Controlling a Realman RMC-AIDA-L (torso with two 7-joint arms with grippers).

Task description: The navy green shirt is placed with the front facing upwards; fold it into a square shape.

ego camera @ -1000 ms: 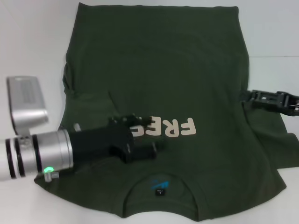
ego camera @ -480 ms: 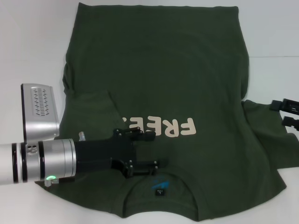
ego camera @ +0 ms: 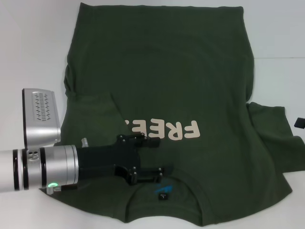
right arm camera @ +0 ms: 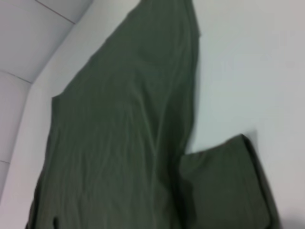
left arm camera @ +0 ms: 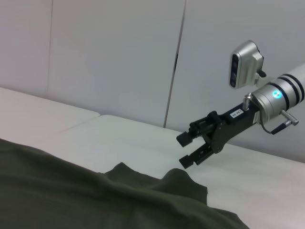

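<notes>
The navy green shirt (ego camera: 181, 71) lies flat and face up on the white table, its cream lettering (ego camera: 176, 130) and blue neck label (ego camera: 163, 188) toward me. Its left sleeve looks folded in over the body, while the right sleeve (ego camera: 274, 138) is spread on the table. My left gripper (ego camera: 159, 157) hovers open over the chest just beside the collar, holding nothing. Only a tip of my right gripper (ego camera: 299, 122) shows at the right edge; the left wrist view shows the right gripper (left arm camera: 187, 150) open above the table past the sleeve. The right wrist view looks down on the shirt (right arm camera: 119, 143) and sleeve (right arm camera: 224, 181).
The white table (ego camera: 28, 47) shows bare on both sides of the shirt. Pale wall panels (left arm camera: 109, 57) stand behind the table's far side.
The right gripper has drawn back off the right sleeve to the right edge of view. The left gripper has shifted from the lettering toward the collar.
</notes>
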